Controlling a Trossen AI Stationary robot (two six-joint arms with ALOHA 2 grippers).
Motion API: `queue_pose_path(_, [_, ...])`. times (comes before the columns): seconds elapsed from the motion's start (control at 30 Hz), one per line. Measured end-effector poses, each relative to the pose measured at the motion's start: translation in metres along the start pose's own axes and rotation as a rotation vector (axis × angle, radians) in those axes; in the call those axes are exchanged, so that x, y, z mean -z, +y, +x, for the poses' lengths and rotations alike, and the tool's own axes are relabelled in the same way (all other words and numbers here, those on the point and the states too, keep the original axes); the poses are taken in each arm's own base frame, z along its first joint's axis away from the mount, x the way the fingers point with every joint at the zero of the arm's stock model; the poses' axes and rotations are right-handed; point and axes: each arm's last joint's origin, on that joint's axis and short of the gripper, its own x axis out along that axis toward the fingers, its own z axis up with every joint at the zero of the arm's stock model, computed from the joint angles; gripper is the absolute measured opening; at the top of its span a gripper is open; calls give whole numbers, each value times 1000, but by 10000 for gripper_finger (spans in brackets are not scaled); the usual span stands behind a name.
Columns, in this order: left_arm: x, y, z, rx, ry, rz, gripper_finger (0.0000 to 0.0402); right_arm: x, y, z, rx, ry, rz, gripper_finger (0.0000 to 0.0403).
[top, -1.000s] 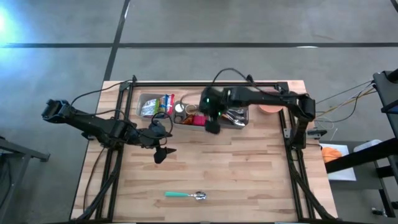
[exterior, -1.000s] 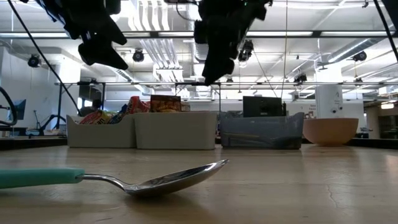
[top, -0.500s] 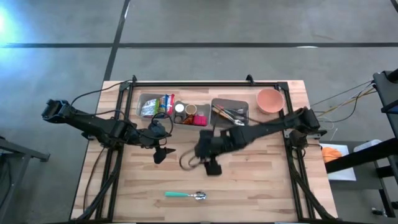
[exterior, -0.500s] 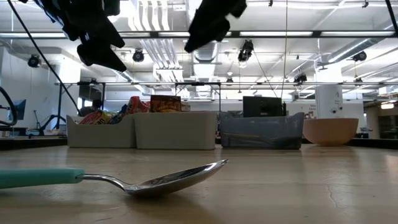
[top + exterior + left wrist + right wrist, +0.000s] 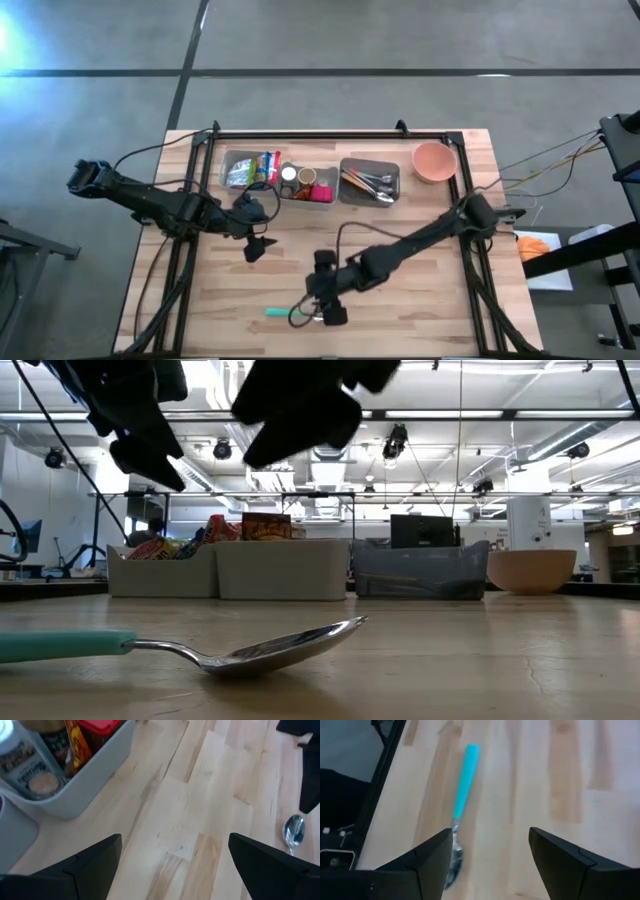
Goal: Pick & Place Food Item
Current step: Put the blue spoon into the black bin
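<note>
On the pale wooden table (image 5: 420,300), open right gripper (image 5: 333,314) hovers over a teal-handled spoon (image 5: 283,313).

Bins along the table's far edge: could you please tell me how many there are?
3: the snack bin at the left, the middle bin beside it, and the utensil bin next to the bowl.

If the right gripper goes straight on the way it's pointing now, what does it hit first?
Most likely the spoon: it lies between and just beyond the open fingers of the right gripper, bowl nearest, teal handle pointing away. Height above the table is hard to judge.
</note>
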Motion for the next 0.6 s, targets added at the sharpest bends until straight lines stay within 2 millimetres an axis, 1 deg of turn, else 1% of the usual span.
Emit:
queue_pose_path(0.1, [2, 1, 0, -6, 23, -8, 369, 8, 10, 17, -11, 1, 9, 250])
queue_pose_path(0.2, [3, 2, 0, -9, 35, -9, 369, 13, 17, 27, -6, -12, 24, 227])
queue_pose_path(0.27, [3, 2, 0, -10, 38, -8, 369, 15, 21, 31, -18, -18, 23, 210])
queue_pose_path(0.43, [3, 2, 0, -9, 37, -8, 369, 16, 38, 39, -113, -70, 12, 174])
queue_pose_path(0.5, [3, 2, 0, -9, 37, -8, 369, 18, 43, 41, -127, -73, 6, 169])
queue_pose_path(0.6, [3, 2, 0, -9, 37, -8, 369, 19, 44, 44, -127, -81, 5, 167])
